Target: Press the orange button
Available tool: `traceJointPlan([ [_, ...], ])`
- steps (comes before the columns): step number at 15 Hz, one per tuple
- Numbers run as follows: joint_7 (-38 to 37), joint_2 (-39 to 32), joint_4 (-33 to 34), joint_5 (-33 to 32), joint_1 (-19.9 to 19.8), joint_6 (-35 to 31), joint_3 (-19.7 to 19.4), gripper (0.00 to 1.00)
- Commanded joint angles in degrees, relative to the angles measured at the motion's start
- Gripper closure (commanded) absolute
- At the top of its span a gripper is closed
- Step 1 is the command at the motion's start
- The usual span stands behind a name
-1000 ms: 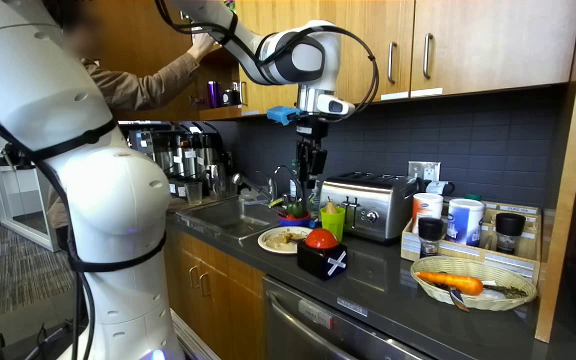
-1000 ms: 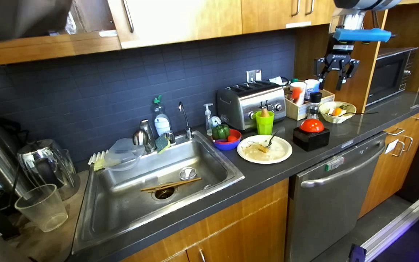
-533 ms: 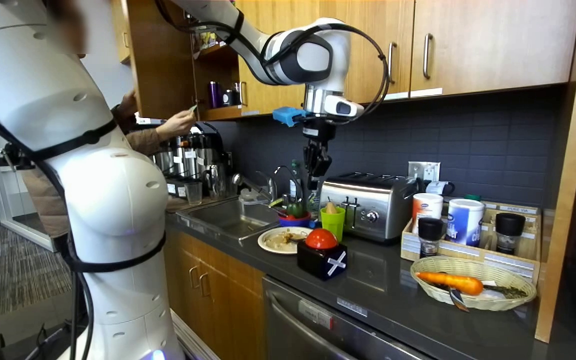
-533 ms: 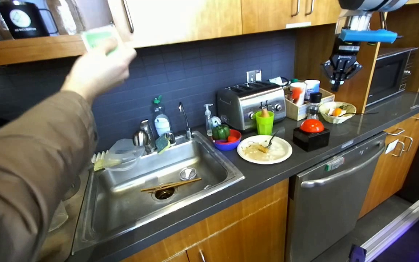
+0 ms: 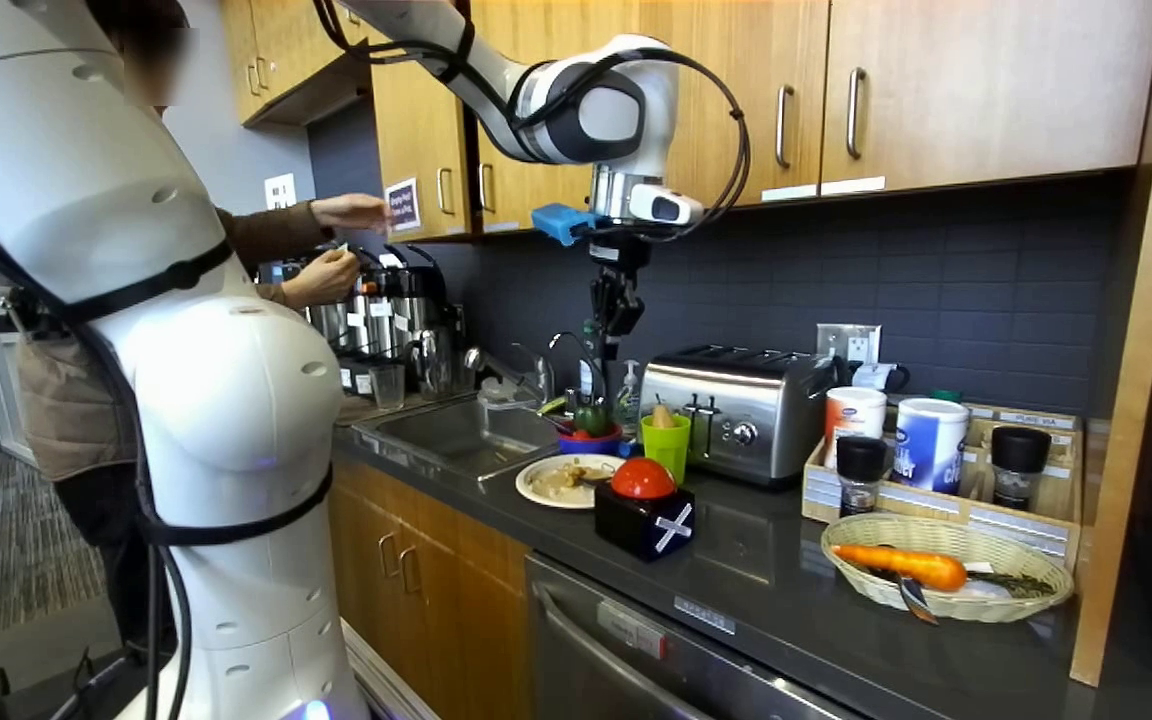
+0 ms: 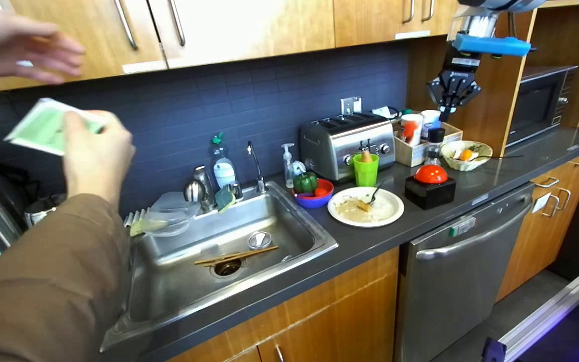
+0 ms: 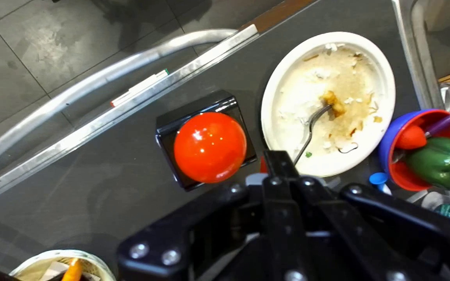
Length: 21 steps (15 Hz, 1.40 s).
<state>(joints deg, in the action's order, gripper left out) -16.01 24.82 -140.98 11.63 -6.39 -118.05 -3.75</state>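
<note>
White plate (image 6: 392, 211) on counter (image 5: 786, 590): food (image 7: 350, 88), fork (image 7: 311, 128) resting in it. Green cup (image 6: 366, 173) upright near toaster (image 6: 347, 146). Wicker basket (image 5: 996, 608) holds carrot (image 5: 901, 565). Chopsticks (image 6: 236, 255) in sink (image 6: 179, 276).

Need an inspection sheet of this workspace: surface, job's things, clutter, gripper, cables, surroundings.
Surface: dark counter, glossy.
Job's things: orange button on top of black box; nothing touches the button.
Clutter: plate with food remains and fork, beside the box; bowl with green pepper; green cup; basket with carrot.
Gripper: shut, nothing seen held; above the counter, clear of the button.
Cables: black, along the arm, looping out near its end.
Surroundings: sink, toaster; person behind the arm in an exterior view, one hand holding a green packet.
</note>
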Motion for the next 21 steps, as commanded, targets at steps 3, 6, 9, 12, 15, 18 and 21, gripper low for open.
traceJointPlan([
  [3, -0.6, -1.5, 1.6, 1.1, 0.3, -0.6, 0.7, 1.0],
  [6, -1.5, -1.6, 1.8, -0.3, -0.1, -0.5, 1.2, 1.0],
  [9, -2.4, -2.1, 2.1, -2.2, -0.4, -0.8, 1.9, 1.0],
  [12, -3.1, -3.0, 3.0, -3.3, 0.0, -1.0, 2.5, 1.0],
  [15, -3.2, -4.2, 3.8, -3.3, 0.3, -1.2, 2.8, 1.0],
  [18, -2.7, -5.2, 3.8, -2.7, 0.4, -1.6, 2.6, 1.0],
  [21, -2.1, -5.8, 4.0, -1.7, 0.7, -1.4, 2.3, 1.0],
])
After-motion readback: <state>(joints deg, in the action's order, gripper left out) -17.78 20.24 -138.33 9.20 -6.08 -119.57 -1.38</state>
